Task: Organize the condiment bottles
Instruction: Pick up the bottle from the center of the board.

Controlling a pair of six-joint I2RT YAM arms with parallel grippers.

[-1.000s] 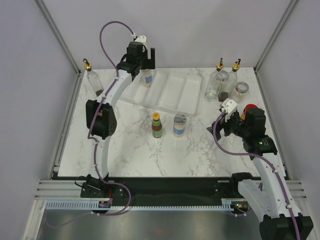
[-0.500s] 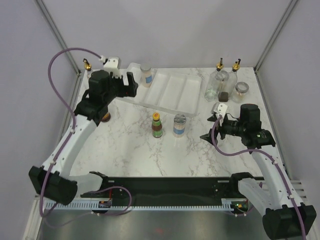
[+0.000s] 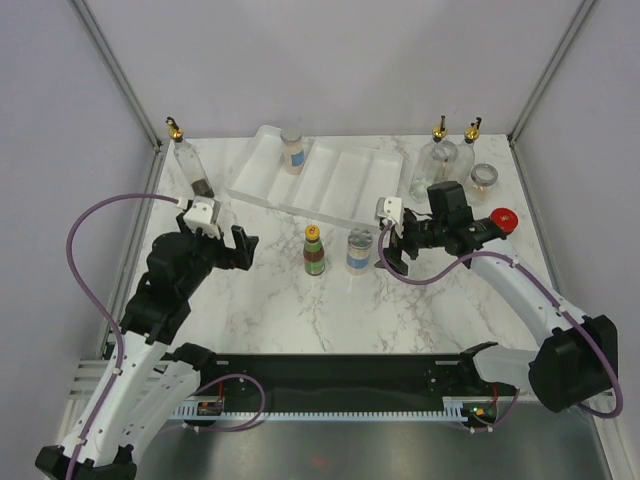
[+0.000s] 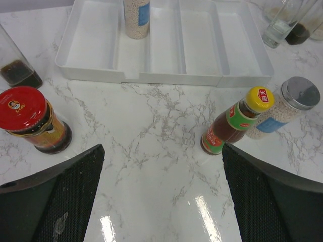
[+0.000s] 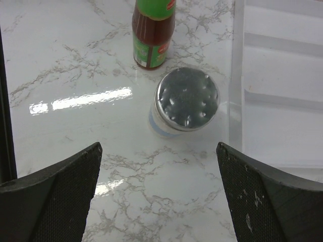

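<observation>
Left gripper (image 4: 161,196) jaws wide, empty, touching nothing. Right gripper (image 5: 159,196) jaws wide, empty; silver-lidded spice jar (image 5: 185,101) just ahead, untouched.

I can read no word or number outright. From the left wrist camera, the red lid (image 4: 21,103) of the dark jar (image 4: 48,135) carries a small emblem with fine print, too small for me to read. The sauce bottle (image 4: 227,128) has a red mark on its yellow cap (image 4: 259,96) and another on its green neck band. The spice jar (image 4: 282,111) beside it and the jar (image 4: 136,15) in the white tray (image 4: 171,79) each wear a blue label with no legible text. From the right wrist camera, the sauce bottle's green label shows only blurred print.
</observation>
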